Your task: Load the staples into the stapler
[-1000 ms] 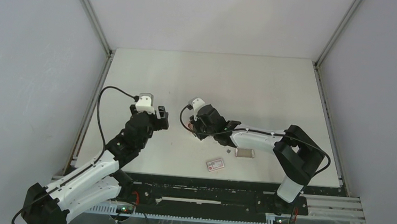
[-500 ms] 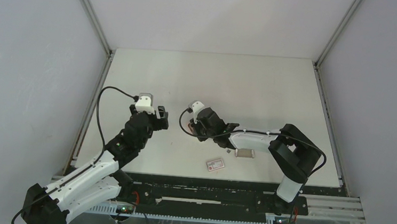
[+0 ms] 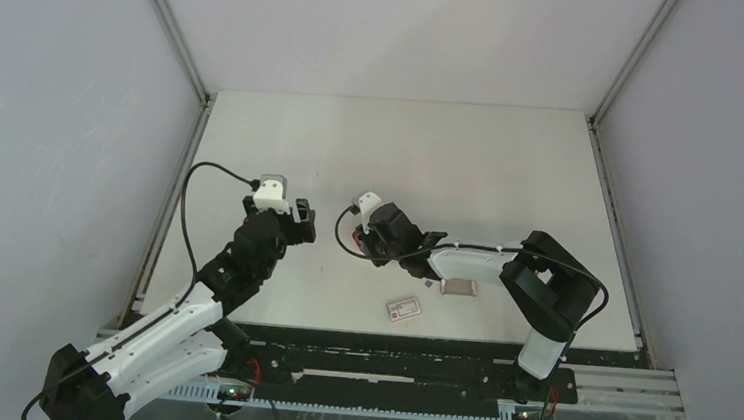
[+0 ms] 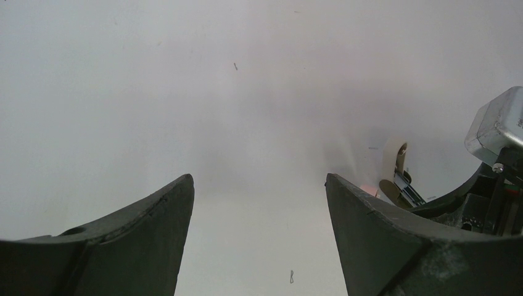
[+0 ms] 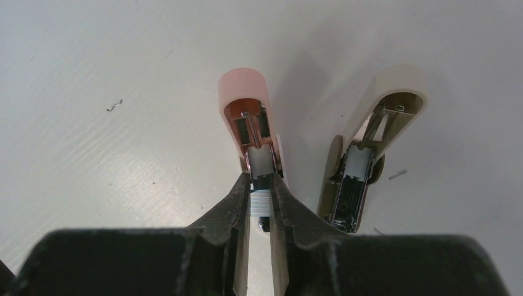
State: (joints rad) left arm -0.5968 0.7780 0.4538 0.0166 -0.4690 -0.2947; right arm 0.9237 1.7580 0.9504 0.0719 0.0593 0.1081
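Black right gripper (image 5: 260, 182): jaws narrowed to a slit, pinching the staples (image 5: 259, 203), a short silvery strip, between the fingertips.
Staples: lower centre of the right wrist view, over the stapler's channel; whether touching it cannot be told.
Stapler (image 5: 245, 98): pink, opened up, under the fingertips, long axis running up the frame in line with the fingers.
Cream stapler (image 5: 385, 98): right of the pink one, leaning right.
Judgement: the next move is to press the staples down into the channel and let go.
Left gripper (image 4: 258, 182): wide, holding nothing, above bare table (image 4: 185, 92); farther off than the right.
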